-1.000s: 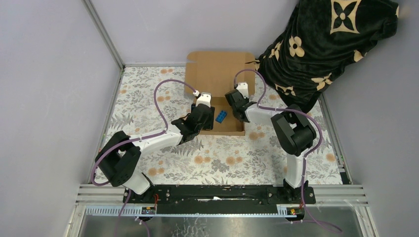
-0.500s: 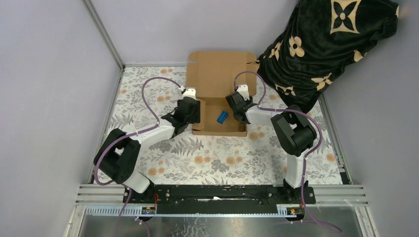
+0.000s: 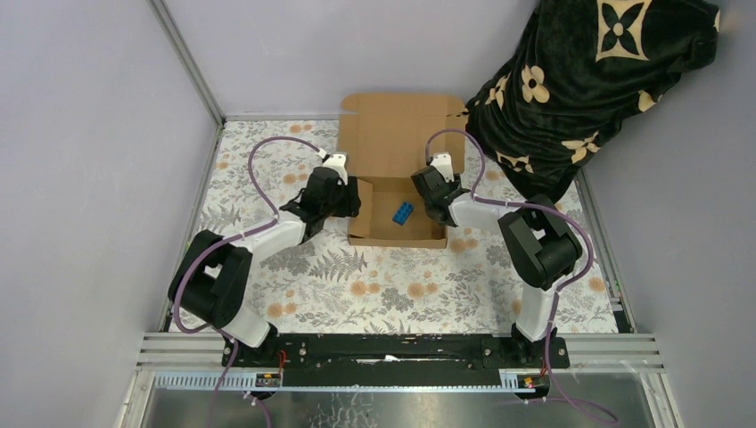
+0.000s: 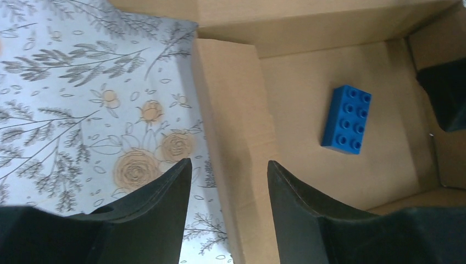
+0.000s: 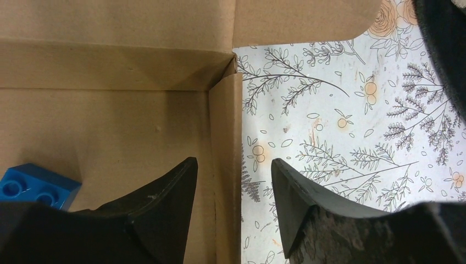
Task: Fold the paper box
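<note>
**Left hand backs out to the box's left wall**

Since a second ago the left hand (image 3: 354,198) has drawn back from over the floor of the paper box (image 3: 392,134) to its left wall, which now stands upright. Its fingers (image 4: 165,209) are parted, one outside the box over the bench (image 4: 82,82) and one over the box floor, with the wall in the gap between them and nothing gripped. The right hand (image 3: 436,197) has hardly shifted: it is parted in the same way astride the box's right wall, near the far right corner. The box lies open on the bench, side walls raised and the lid panel leaning back at its far side. A blue brick (image 3: 402,211) rests on the box floor between the two hands. Beyond the box's far right corner lies a black flowered cloth (image 3: 588,80).
</note>
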Action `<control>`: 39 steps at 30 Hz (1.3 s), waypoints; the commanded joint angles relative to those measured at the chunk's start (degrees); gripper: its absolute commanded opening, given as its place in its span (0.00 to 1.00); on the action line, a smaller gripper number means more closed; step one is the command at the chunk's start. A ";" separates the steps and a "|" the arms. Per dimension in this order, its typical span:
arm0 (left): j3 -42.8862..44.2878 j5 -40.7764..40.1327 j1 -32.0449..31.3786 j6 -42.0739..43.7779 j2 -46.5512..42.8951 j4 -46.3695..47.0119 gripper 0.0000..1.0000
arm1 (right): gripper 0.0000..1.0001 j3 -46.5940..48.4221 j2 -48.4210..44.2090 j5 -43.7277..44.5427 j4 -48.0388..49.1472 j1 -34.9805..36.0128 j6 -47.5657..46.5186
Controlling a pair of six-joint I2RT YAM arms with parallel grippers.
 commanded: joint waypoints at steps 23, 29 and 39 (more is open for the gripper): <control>3.10 -3.58 -1.95 2.25 7.55 -1.44 0.50 | 0.65 -1.74 -11.24 -4.15 -3.66 -0.24 -0.22; 4.86 -9.32 -3.31 2.86 9.34 -3.89 0.33 | 0.65 -2.81 -12.16 -4.31 -3.34 -0.32 -0.68; 9.31 -19.90 -7.11 4.02 12.69 -9.54 0.02 | 0.65 -3.46 -12.47 -6.98 -4.12 -0.33 -1.68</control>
